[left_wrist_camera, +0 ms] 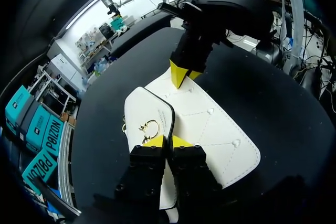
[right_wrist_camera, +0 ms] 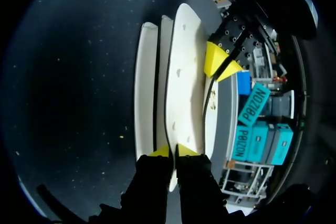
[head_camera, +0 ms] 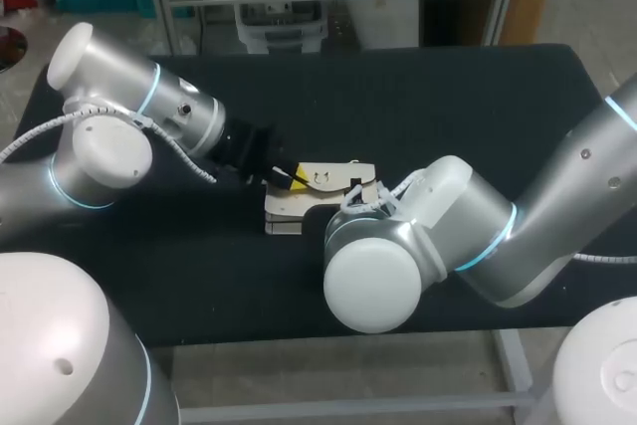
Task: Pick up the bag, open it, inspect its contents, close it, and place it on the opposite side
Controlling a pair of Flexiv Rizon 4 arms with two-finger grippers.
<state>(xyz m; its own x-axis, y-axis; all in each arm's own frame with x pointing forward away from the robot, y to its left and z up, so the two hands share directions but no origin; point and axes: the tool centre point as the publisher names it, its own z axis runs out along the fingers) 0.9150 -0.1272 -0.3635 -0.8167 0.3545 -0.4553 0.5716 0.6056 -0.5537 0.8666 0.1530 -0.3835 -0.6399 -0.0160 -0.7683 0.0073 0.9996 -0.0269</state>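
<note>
White bag [head_camera: 333,178] lies flat on the black table [head_camera: 448,97], at the middle of the frame. The left gripper [left_wrist_camera: 168,141], entering from the upper left, pinches the flap [left_wrist_camera: 149,109] edge beside its gold ring [left_wrist_camera: 148,128]. The right gripper [right_wrist_camera: 173,151], from the lower right, nips the bag's opposite edge.

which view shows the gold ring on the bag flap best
The left wrist view: the gold ring lies face-on on the white bag's flap, just ahead of the left hand. The head view shows only a tiny speck there; the right wrist view sees the bag edge-on, with just a glint.
</note>
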